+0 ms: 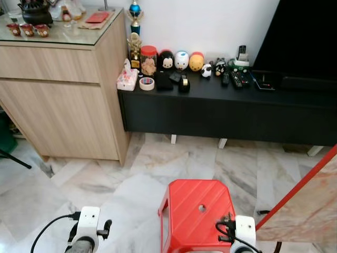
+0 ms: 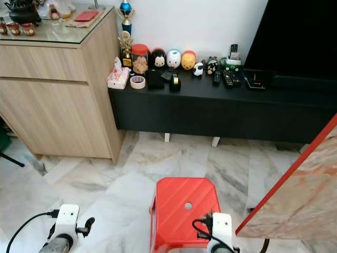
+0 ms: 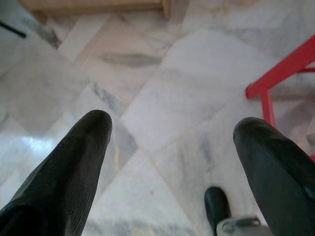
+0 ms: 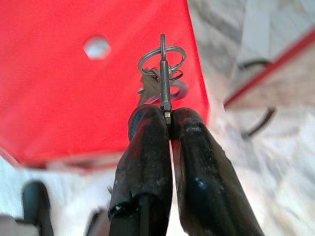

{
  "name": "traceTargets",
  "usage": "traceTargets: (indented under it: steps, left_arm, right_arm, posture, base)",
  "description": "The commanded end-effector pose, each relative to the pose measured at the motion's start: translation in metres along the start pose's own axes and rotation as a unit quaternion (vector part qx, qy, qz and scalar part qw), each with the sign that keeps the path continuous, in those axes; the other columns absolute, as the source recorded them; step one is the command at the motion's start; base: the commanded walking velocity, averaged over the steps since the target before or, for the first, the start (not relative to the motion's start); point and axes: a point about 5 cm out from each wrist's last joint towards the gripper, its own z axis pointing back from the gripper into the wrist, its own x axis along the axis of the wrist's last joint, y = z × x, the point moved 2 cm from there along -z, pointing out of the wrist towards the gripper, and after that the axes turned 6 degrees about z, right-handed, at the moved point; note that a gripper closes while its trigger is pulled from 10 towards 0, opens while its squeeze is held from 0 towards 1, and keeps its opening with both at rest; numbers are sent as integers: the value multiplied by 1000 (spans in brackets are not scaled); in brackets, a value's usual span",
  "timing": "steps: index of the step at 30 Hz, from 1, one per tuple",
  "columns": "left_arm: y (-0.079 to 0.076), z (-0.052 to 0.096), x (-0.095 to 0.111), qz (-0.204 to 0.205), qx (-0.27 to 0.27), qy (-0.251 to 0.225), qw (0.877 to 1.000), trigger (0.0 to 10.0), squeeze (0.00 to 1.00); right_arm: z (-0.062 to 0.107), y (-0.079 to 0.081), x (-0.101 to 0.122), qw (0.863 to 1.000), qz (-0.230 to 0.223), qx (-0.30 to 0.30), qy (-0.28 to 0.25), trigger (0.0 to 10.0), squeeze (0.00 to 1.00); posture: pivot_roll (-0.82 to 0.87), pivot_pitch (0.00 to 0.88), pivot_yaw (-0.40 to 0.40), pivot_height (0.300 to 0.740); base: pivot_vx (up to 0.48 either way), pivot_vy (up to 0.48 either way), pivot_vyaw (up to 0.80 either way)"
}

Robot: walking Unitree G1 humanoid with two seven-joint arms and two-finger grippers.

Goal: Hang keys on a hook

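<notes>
**Keys in claw, robot stands before a hookless stretch of living room**

The left claw (image 3: 172,147) hangs low over the marble floor (image 1: 105,179) with its two black fingers spread wide and nothing between them, an idle arm by the look of it. To its right, the right claw (image 4: 170,123) is pinched tight on the keys (image 4: 160,78), gripping the bunch by a thin metal piece so that the rings stand clear of the fingertips (a hold that would seem to leave a ring free to slip over a hook). It hovers above the near edge of a red plastic stool (image 1: 197,211).

Beyond, from left to right, stand a wooden cabinet (image 1: 63,100) with a glass top carrying a dark teapot (image 1: 36,13), then a long black TV console (image 1: 226,110). A tissue packet (image 1: 127,79) and a tape roll (image 1: 147,83) sit at its left end, round character figures (image 1: 181,60) along its back edge and remote controls (image 1: 237,79) towards the right. A red-edged marbled panel (image 1: 310,205) leans in at far right. No hook can be made out here, so the hanging is not yet begun.
</notes>
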Motion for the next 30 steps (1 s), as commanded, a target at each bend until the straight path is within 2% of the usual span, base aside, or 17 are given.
traceTargets:
  steps: [1,11,18,24,30]
  left_arm:
    - [3,3,-10,2,8,20,1000,10000,0]
    - [7,10,-30,12,24,56,998,10000,0]
    - [5,13,-40,6,14,79,997,10000,0]
    - [6,16,-44,7,18,85,996,10000,0]
    - [6,17,-46,6,18,88,996,10000,0]
  right_arm:
    - [2,-7,-7,1000,0,-11,13,10000,0]
    - [6,-7,-20,999,-1,-13,34,10000,0]
    - [12,-10,-39,998,1,-13,67,10000,0]
    - [18,-18,-53,996,-6,-22,91,10000,0]
    - [19,-20,-56,995,-9,-23,97,10000,0]
  posture:
    - [105,3,-82,740]
    - [104,20,-83,740]
    - [101,30,-81,740]
    - [100,39,-82,740]
    - [96,44,-82,740]
  base:
    - [0,0,0]
    - [0,0,0]
    - [0,0,0]
    - [0,0,0]
    - [0,0,0]
